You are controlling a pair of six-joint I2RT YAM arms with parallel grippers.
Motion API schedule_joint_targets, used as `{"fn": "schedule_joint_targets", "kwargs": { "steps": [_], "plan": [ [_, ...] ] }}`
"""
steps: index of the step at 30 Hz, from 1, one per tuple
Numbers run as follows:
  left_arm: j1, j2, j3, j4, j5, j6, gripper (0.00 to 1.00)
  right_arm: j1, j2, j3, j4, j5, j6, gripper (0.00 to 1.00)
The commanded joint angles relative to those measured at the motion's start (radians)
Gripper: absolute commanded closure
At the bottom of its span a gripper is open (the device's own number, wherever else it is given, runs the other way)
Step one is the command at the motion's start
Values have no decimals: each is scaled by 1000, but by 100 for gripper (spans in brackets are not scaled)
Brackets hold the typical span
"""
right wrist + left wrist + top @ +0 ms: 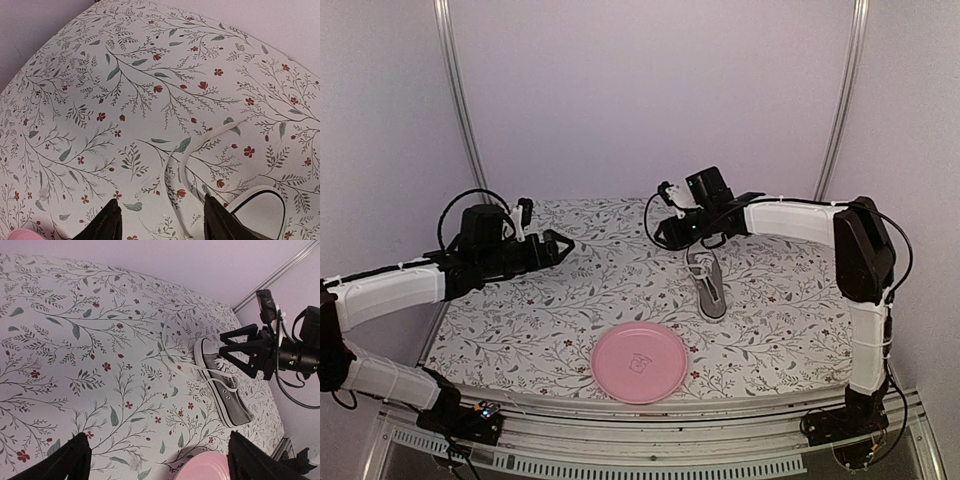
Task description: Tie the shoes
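The grey sneaker (708, 285) with white toe cap and sole lies right of centre on the flowered tablecloth, toe towards the back. Its white laces (190, 155) are loose and trail across the cloth beside the toe. My right gripper (672, 232) hovers open just above and behind the toe; in its wrist view (162, 225) the toe cap (260, 210) sits at the lower right by one finger. My left gripper (558, 245) is open and empty, well left of the shoe. Its wrist view (160, 465) shows the shoe (225, 390) and the right gripper (227, 346) far off.
A pink plate (640, 362) lies at the table's front edge, near the shoe's heel; it also shows in the left wrist view (210, 467). Purple walls and two metal poles close off the back. The tablecloth (520, 320) covers the whole table.
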Motion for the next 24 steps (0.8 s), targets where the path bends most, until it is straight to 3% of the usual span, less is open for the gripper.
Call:
{"fn": "schedule_joint_targets", "kwargs": {
  "steps": [1, 3, 13, 24],
  "plan": [
    [-12, -31, -20, -25, -18, -18, 6, 14, 117, 112, -123, -80, -68, 59],
    [-11, -44, -26, -35, -25, -21, 6, 17, 167, 170, -157, -89, -83, 63],
    [-10, -114, -82, -58, -56, -59, 6, 16, 357, 364, -274, -38, -99, 68],
    [-10, -137, -80, -79, -58, -68, 5, 16, 400, 384, -288, 12, -117, 71]
  ]
}}
